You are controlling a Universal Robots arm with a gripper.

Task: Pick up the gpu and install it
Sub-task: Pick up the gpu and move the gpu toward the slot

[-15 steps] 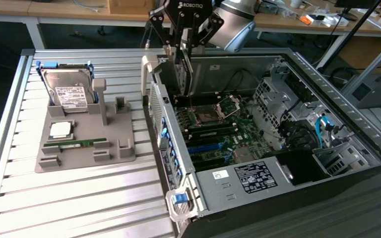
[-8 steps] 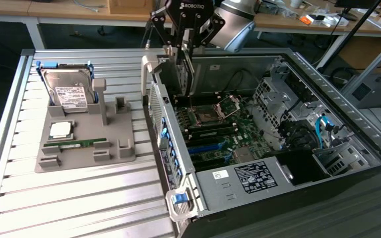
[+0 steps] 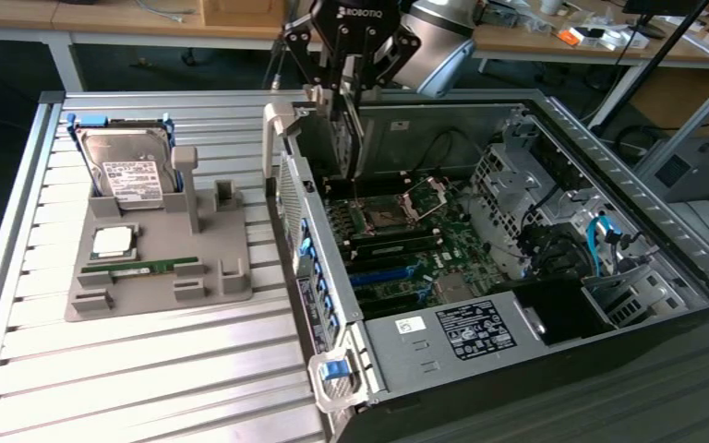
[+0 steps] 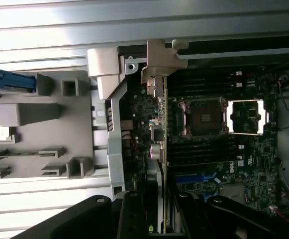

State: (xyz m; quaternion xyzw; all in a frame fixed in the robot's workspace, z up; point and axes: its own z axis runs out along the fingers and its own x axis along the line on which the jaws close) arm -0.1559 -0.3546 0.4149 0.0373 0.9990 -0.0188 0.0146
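Your black gripper (image 3: 350, 85) (image 4: 158, 219) clamped on thin green-black gpu card with silver bracket (image 3: 352, 138) (image 4: 163, 144), upright at open metal computer case (image 3: 428, 365) rear edge, exterior view gives you its flat side, wrist view its thin edge over green motherboard (image 4: 209, 154).

A robot arm's hand (image 3: 351, 85) grips the gpu (image 3: 350, 138) by its upper edge, the card hanging upright and edge-on just inside the rear wall of an open computer case (image 3: 291, 198), above the motherboard (image 3: 404, 235). On the slatted metal surface (image 3: 145, 378), toward the exterior view's left, a grey holder (image 3: 158, 297) carries a hard drive (image 3: 126, 171) standing tilted, a processor chip (image 3: 114, 242) and a memory stick (image 3: 143, 267).
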